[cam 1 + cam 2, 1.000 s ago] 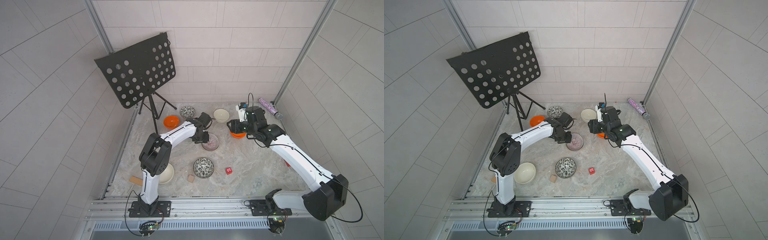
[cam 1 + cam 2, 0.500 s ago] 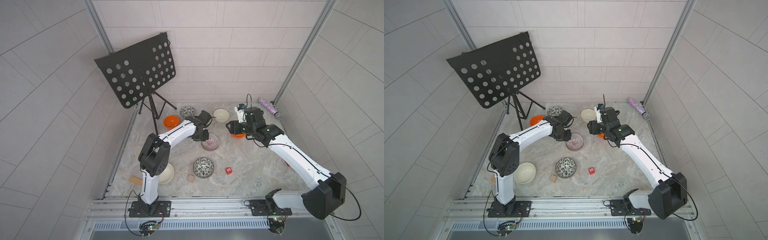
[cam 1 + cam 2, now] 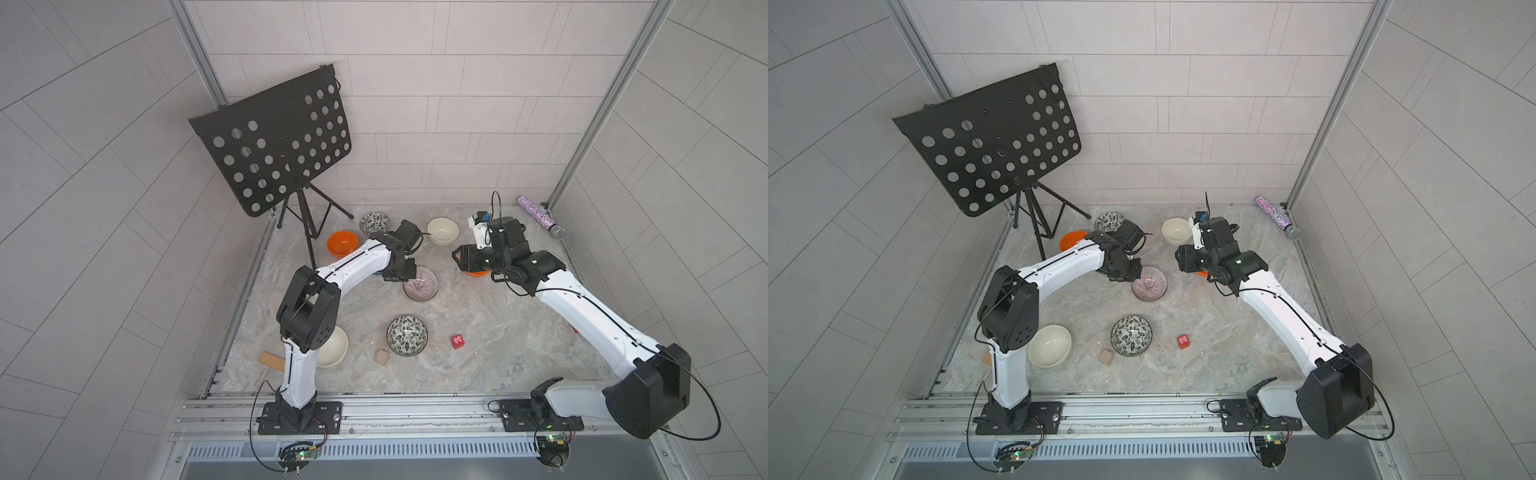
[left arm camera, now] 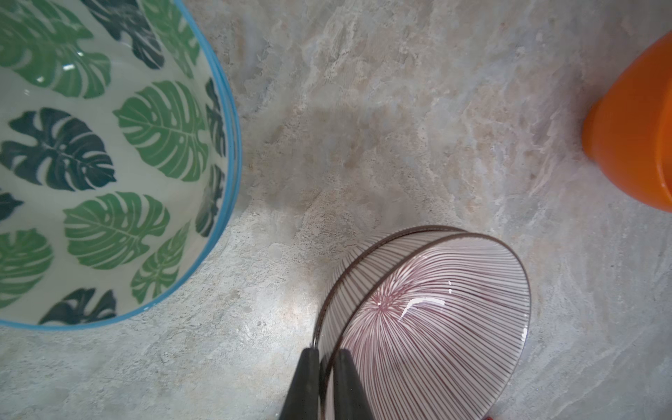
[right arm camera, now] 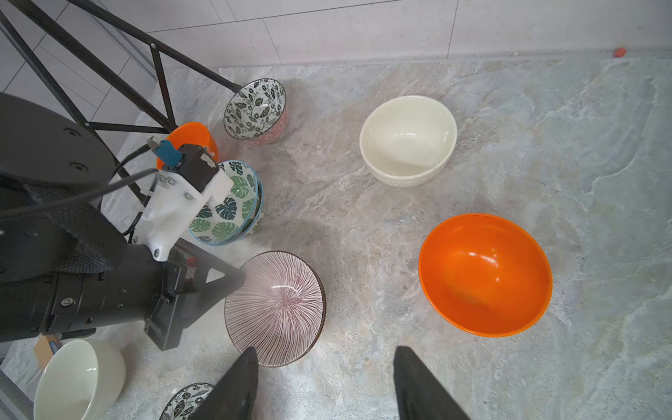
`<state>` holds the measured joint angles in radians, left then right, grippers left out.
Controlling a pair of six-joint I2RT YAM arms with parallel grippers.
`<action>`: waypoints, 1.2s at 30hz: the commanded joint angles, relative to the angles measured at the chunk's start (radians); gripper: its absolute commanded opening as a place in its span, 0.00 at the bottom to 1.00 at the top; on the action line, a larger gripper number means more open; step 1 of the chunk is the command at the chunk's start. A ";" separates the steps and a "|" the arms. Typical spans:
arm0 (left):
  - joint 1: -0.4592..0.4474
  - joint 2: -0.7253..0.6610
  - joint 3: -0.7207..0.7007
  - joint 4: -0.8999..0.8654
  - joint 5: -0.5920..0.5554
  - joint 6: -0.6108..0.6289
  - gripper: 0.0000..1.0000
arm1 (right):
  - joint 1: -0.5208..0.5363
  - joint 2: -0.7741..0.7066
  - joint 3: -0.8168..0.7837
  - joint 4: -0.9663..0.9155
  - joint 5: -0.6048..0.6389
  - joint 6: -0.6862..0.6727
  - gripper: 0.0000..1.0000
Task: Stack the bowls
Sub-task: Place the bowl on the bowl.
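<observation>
Left wrist view: the left gripper is closed, its dark fingers pinching the rim of the purple striped bowls, two nested one inside the other; whether one rim or both lie in the pinch cannot be told; bare marble table surrounds the pair.

Right wrist view: the right gripper hangs open and empty, just beside the purple pair's rim; the green-leaf bowls, also stacked, sit just beside the purple pair without touching it; an orange bowl lies near the pair on the opposite side; a cream bowl lies farther off.

In both top views a black-and-white leaf bowl and a red block rest well apart from the purple pair.
</observation>
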<state>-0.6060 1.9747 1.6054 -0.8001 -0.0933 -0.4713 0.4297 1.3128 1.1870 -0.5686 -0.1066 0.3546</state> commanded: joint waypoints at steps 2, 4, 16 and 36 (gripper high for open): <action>0.011 0.022 0.002 0.009 0.013 0.005 0.12 | 0.000 0.000 -0.011 0.006 -0.007 -0.005 0.62; 0.011 0.027 0.003 0.009 0.016 0.005 0.12 | 0.001 0.002 -0.011 0.007 -0.007 -0.004 0.62; 0.015 0.033 0.004 0.003 0.010 0.010 0.12 | 0.000 0.012 0.009 0.006 -0.011 -0.012 0.62; 0.021 0.047 0.004 -0.003 0.022 0.011 0.16 | 0.000 -0.001 0.014 -0.003 -0.012 -0.013 0.62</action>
<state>-0.5938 1.9930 1.6051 -0.7937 -0.0746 -0.4667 0.4297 1.3235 1.1816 -0.5690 -0.1173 0.3485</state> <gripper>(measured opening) 0.164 0.621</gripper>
